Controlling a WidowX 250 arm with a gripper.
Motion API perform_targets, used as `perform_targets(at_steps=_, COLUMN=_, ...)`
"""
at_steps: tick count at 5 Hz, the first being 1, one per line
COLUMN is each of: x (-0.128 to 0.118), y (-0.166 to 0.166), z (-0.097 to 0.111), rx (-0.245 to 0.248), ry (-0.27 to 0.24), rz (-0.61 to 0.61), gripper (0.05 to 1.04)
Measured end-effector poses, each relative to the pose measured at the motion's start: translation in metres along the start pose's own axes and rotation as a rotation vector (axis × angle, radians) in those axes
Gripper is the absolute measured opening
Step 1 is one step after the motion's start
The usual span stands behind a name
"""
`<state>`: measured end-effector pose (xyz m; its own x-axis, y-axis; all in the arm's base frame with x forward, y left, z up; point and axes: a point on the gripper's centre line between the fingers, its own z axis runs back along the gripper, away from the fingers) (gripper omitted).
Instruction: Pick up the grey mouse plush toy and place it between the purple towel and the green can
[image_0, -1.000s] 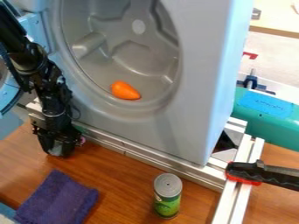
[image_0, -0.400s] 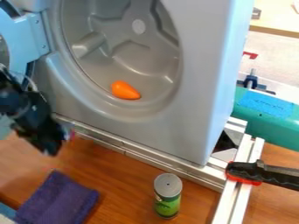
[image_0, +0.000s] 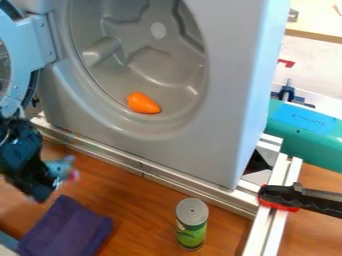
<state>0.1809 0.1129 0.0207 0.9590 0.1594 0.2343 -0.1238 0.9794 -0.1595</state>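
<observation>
The black gripper (image_0: 40, 190) was seen at the left of the camera view, hung low over the wooden table (image_0: 143, 210), in front of the open door (image_0: 41, 41) of a grey toy washing machine (image_0: 224, 95). Whether it was opened or closed could not be told, nor whether anything was held in it; a small pale-blue patch tipped with pink (image_0: 61, 169) was seen right beside it, too blurred to be named. Nearest to the gripper, just below it in the view, a purple cloth (image_0: 67, 227) was laid on the table. It was seen as a roughly four-sided piece, deep and even in colour, soft and matt, with its sides slightly uneven and its corners rounded. By its lower left side, a strip of light blue (image_0: 8, 241) was cut off by the view's edge. Inside the machine's round grey drum, a smooth, glossy orange thing (image_0: 143, 103) was rested on the bottom near the front rim, rounded at its left and narrowed toward its right. A green can with a grey top (image_0: 192, 225) was stood upright on the table, well apart from the cloth. Along the machine's base a metal rail (image_0: 167, 178) was set, and at the right a black and red clamp (image_0: 294, 198) was placed across the metal bars
</observation>
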Motion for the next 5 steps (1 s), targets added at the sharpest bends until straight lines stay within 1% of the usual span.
perform_targets(at_steps=1, x=-0.039, y=-0.032, z=-0.015, rx=-0.053, ry=0.185, rz=-0.135, gripper=0.111)
perform_targets(at_steps=2, x=-0.045, y=-0.057, z=-0.042, rx=-0.099, ry=0.270, rz=-0.216, gripper=0.111)
perform_targets(at_steps=3, x=-0.038, y=-0.076, z=-0.060, rx=-0.099, ry=0.259, rz=-0.239, gripper=0.111)
perform_targets(at_steps=4, x=-0.028, y=-0.094, z=-0.091, rx=-0.114, ry=0.264, rz=-0.149, gripper=0.111)
perform_targets(at_steps=5, x=-0.024, y=-0.105, z=-0.113, rx=-0.078, ry=0.229, rz=-0.085, gripper=0.110)
